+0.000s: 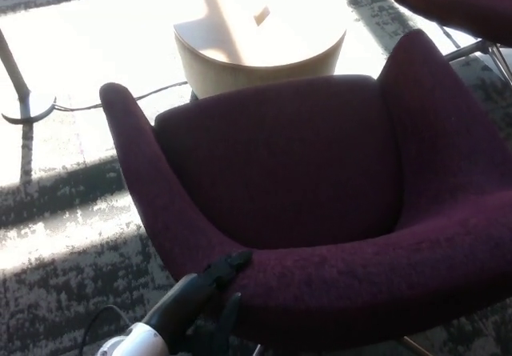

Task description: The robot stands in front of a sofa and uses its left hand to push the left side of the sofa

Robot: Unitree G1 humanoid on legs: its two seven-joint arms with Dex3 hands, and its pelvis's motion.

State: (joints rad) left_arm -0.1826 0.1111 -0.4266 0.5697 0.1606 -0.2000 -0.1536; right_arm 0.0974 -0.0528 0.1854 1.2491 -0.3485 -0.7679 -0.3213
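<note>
One sofa [320, 212], filling the middle and right of the head view. Really a single-seat tub shape, upholstered in dark plum fabric with a faint fleck. Deep seat in shadow, two arm wings rising at left and right, thick rounded backrest nearest the camera catching some light. Left wing tall and narrow, tapering to a rounded tip at upper left. Thin metal leg just visible below the backrest at lower right.

One left hand [212, 288], black, reaching up from the bottom edge on a dark forearm with a white cuff. Pressed against the lower left corner of the sofa, where left wing meets backrest. One finger laid along the top of the fabric, another hooked under the edge below; spread apart, resting on the upholstery rather than clasping anything. Right hand out of view.

One round wooden table [260, 44], pale, just beyond the sofa's open seat front, washed out by strong sun. One second plum chair [452, 4] at the upper right corner, only partly in view, with metal legs beneath. One dark cable [120, 102] trailing across the bright floor at left. Grey mottled carpet [64, 268] beneath, banded with sunlight and shadow.
</note>
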